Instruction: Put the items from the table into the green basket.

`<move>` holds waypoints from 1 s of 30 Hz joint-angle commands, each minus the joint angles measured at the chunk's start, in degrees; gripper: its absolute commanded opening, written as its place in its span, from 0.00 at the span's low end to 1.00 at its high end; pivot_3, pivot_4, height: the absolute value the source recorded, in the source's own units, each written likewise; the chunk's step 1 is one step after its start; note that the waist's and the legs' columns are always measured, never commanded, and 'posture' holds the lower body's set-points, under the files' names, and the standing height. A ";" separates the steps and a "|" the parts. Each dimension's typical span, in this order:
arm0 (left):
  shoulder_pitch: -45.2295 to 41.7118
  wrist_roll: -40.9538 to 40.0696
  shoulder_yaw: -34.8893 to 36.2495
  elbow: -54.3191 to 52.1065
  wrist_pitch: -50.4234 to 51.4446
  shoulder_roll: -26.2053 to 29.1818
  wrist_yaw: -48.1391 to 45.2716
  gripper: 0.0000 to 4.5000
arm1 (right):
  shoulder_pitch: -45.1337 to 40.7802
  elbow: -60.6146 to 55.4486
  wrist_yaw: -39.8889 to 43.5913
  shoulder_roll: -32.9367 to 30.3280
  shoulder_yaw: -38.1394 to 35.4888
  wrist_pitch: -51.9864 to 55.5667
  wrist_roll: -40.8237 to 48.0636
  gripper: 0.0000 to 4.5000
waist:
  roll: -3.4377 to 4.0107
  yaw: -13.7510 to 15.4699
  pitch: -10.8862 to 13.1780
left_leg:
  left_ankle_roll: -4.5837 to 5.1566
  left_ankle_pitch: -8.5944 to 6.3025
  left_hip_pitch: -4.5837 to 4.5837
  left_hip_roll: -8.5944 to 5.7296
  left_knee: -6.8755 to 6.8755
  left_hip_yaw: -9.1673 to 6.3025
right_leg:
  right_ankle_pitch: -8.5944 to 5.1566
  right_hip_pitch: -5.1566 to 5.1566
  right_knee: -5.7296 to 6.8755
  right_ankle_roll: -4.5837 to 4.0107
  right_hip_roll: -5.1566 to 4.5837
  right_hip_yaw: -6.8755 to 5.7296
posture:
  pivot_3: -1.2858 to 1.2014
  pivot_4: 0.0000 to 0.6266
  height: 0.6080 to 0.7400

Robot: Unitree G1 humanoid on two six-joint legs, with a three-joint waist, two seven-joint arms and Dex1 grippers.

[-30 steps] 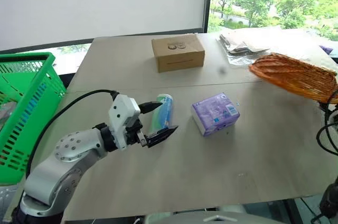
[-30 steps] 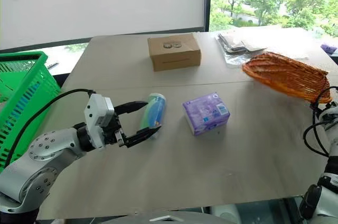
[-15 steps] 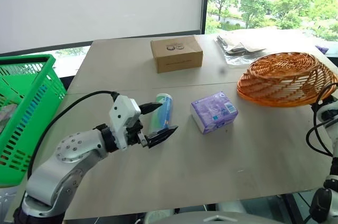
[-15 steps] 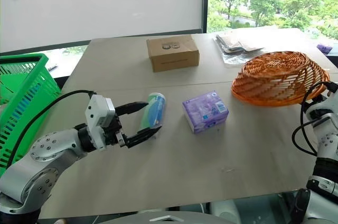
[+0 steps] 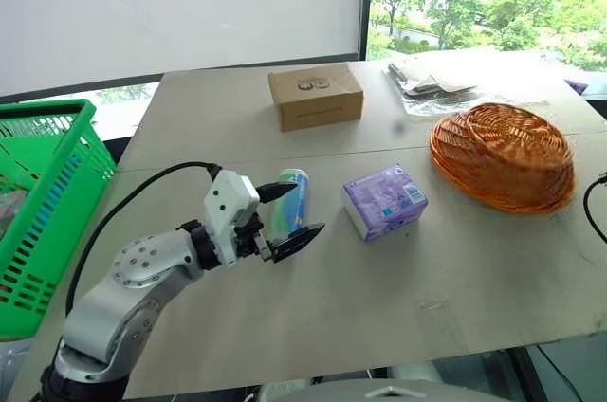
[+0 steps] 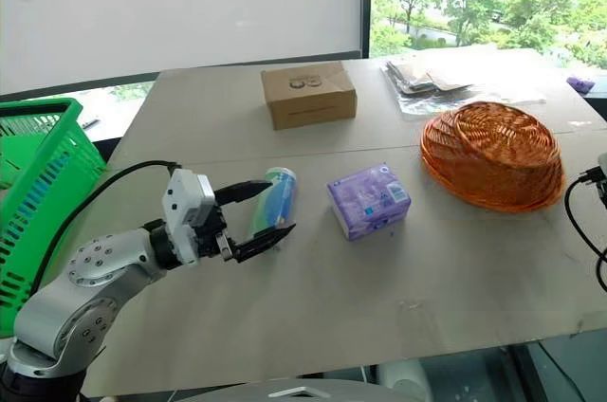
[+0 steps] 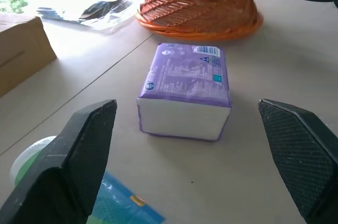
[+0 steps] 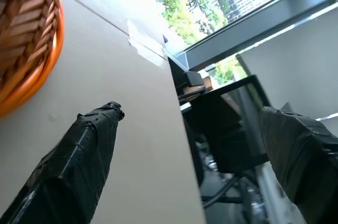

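The white container with a green-blue label (image 5: 289, 203) appears to lie on its side on the table (image 5: 408, 279), left of centre. My left gripper (image 5: 307, 207) is open, its black fingers near the container, not closed on it. In the left wrist view the container (image 7: 31, 152) sits by one finger. The purple tissue pack (image 5: 384, 200) lies just right of the container, straight ahead in the left wrist view (image 7: 185, 89). The green basket (image 5: 43, 203) stands off the table's left side. My right gripper (image 8: 190, 110) is open and holds nothing, beside the table's right edge.
An orange-brown wicker basket (image 5: 503, 155) lies upside down at the table's right. A cardboard box (image 5: 316, 96) stands at the back centre, with papers and a plastic bag (image 5: 432, 80) at the back right. A seam (image 5: 190, 165) crosses the tabletop.
The wicker basket, tilted in the air at the right a second ago, has come down and now lies upside down on the table. The right arm has drawn away rightwards. My left gripper stayed put.
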 commanded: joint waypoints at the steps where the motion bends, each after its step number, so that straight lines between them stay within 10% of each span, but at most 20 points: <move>1: -0.53 0.41 0.38 0.04 -1.35 -0.01 -0.64 0.98 | -1.51 0.67 -3.55 -0.09 -3.42 -2.45 -0.10 1.00 | -0.02 -0.01 -0.04 | 0.00 0.00 0.00 0.01 0.00 0.00 | 0.00 0.00 0.00 0.00 0.00 -0.01 | 0.56 0.08 1.00; 13: 0.29 1.40 2.03 0.44 -2.08 0.52 -1.63 0.98 | 3.57 -36.55 34.04 19.54 -10.68 14.34 44.93 1.00 | -0.26 0.03 0.12 | 0.01 -0.01 0.31 0.28 -0.05 -0.18 | 0.18 0.19 0.10 0.30 0.32 0.01 | 0.56 0.08 1.00; 30: 8.19 8.62 8.14 1.52 1.02 5.60 1.85 0.98 | 2.41 -51.19 52.64 14.89 7.34 26.33 46.93 1.00 | -0.49 2.35 0.15 | 0.00 -0.01 0.13 0.14 -0.03 -0.25 | 0.08 0.13 -0.09 0.15 -0.02 -0.27 | 0.60 0.06 1.00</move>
